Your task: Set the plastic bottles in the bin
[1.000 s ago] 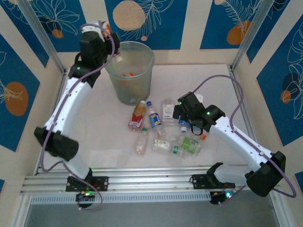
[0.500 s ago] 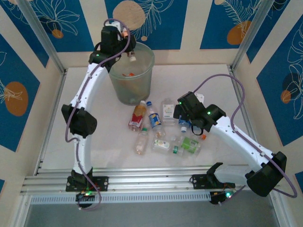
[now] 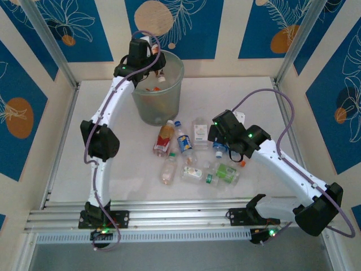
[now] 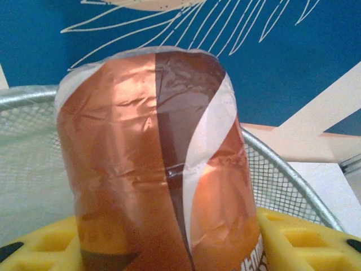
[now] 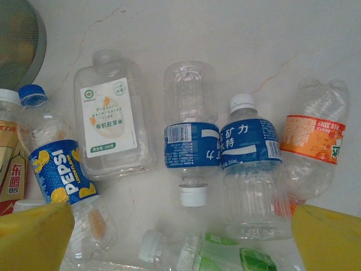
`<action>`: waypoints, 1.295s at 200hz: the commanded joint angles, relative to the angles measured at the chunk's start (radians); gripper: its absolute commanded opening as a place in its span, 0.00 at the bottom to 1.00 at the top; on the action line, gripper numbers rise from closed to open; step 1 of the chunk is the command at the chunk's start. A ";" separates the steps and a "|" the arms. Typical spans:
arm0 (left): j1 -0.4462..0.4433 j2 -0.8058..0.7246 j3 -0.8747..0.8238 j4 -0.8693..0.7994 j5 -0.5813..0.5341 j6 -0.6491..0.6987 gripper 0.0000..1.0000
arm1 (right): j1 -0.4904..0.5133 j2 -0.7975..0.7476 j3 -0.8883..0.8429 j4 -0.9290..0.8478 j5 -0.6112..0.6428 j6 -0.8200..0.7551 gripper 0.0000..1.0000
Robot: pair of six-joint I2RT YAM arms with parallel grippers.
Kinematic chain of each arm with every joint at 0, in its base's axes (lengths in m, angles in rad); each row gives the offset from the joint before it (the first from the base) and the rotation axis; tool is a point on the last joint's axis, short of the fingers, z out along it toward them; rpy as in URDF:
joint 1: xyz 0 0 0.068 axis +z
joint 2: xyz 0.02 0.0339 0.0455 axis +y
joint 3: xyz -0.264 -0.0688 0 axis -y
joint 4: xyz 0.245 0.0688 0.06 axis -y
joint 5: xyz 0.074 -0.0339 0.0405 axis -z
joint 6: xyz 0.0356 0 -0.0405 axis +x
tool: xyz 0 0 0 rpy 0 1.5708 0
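"while my left gripper [image 3: 151,55] hangs over the bin [image 3: 155,99], its yellow pads [image 4: 307,243] are clamped on a brown-and-orange labelled bottle [image 4: 161,164]. that bottle sits above the bin's rim and is not yet dropped."

"how far along does that put the job?"

"early, by my reading. through the bin's cloudy wall i see orange shapes, so some bottles seem to be inside, but i cannot tell how many. most of what i can count lies outside, in a loose cluster on the table [image 3: 113,130] near the bin's foot: a red-labelled bottle [image 3: 163,139], a pepsi bottle [image 5: 56,175], a flat white-labelled bottle [image 5: 110,118], two blue-labelled bottles [image 5: 190,144] side by side and touching, an orange-labelled bottle [image 5: 313,138] and a green-labelled bottle [image 5: 223,261]. two more clear bottles [image 3: 168,168] lie at the cluster's near edge."

"and the right side?"

"my right gripper [image 3: 216,138] hovers just above that cluster, fingers spread wide with nothing between them. crowding is the snag. the bottles lie against one another with caps pointing different ways, so closing on one may nudge its neighbours, and the round ones will likely roll. each drop must clear the bin's tall rim. the metal frame posts [image 3: 51,45] stand at the table's corners, well apart from the bottles."
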 commanded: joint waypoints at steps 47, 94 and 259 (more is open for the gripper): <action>-0.039 0.026 -0.053 0.004 -0.104 -0.110 0.54 | 0.009 -0.033 0.001 -0.025 0.031 0.033 0.99; -0.041 0.051 -0.062 -0.006 -0.105 -0.145 0.54 | 0.009 -0.050 -0.008 -0.016 0.033 0.033 0.99; -0.041 0.073 -0.062 0.001 -0.114 -0.135 0.91 | 0.009 -0.067 -0.008 -0.022 0.031 0.025 0.99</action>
